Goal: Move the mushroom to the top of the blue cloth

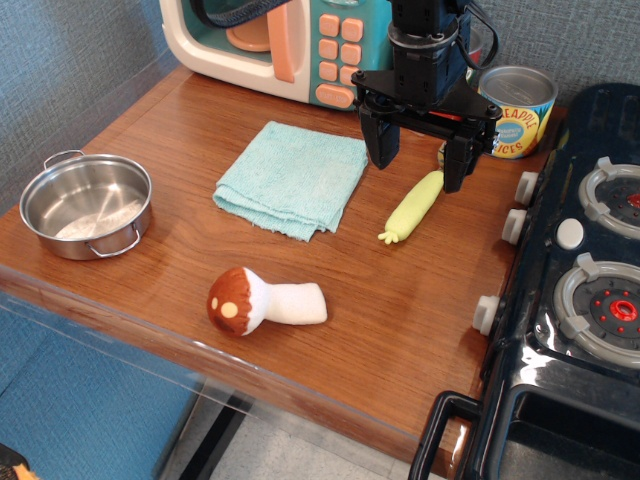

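The mushroom (262, 301) lies on its side near the front edge of the wooden table (180, 130), its reddish-brown spotted cap to the left and white stem to the right. The blue cloth (293, 177) lies folded in the middle of the table, behind the mushroom. My gripper (420, 168) hangs open and empty above the table, to the right of the cloth and far behind the mushroom. Its two black fingers (382, 142) point down.
A yellow-green spoon handle (412, 207) lies just below the gripper. A steel pot (86, 205) stands at the left. A toy microwave (280, 40) is at the back, a tin can (516, 110) at the back right. A toy stove (585, 270) borders the right side.
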`<state>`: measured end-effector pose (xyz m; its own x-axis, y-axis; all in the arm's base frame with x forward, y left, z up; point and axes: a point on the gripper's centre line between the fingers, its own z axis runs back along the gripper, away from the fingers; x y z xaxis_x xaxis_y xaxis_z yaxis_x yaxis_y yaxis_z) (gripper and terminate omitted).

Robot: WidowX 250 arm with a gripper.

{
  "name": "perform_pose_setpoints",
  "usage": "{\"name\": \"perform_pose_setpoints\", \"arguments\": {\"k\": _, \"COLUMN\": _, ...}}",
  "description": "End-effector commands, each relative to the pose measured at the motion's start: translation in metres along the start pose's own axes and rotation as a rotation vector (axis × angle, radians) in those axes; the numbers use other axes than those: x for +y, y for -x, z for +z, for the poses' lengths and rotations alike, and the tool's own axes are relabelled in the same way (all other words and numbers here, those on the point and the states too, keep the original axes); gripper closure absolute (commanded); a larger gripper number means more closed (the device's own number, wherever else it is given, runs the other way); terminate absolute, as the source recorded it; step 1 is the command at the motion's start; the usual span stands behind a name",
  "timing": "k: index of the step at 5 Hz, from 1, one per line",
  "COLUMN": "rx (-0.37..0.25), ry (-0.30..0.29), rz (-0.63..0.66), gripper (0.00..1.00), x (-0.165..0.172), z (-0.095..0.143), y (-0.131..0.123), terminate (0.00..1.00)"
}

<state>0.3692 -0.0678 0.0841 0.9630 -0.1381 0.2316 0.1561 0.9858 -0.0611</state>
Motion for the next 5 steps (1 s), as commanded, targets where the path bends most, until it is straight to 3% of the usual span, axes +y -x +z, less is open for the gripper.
{"name": "perform_pose_setpoints", "arguments": {"k": 1, "rx": 0.000, "ry": 0.000, "rz": 0.000, "gripper": 0.00, "x": 0.000, "z": 0.000, "y": 0.000, "terminate": 0.00}}
{"name": "perform_pose_setpoints", "arguments": {"k": 3, "rx": 0.025, "ry": 0.051, "rz": -0.050, "gripper": 0.00, "x": 0.017, "z": 0.018, "y": 0.041, "terminate": 0.00}}
{"name": "perform_pose_setpoints", "arguments": {"k": 4, "rx": 0.056, "ry": 0.005, "rz": -0.090, "gripper": 0.00, "x": 0.030, "z": 0.039, "y": 0.077, "terminate": 0.00}}
{"name": "perform_pose_setpoints", "arguments": {"k": 5, "rx": 0.105, "ry": -0.067, "rz": -0.109, "gripper": 0.00, "x": 0.053, "z": 0.041, "y": 0.110, "terminate": 0.00}}
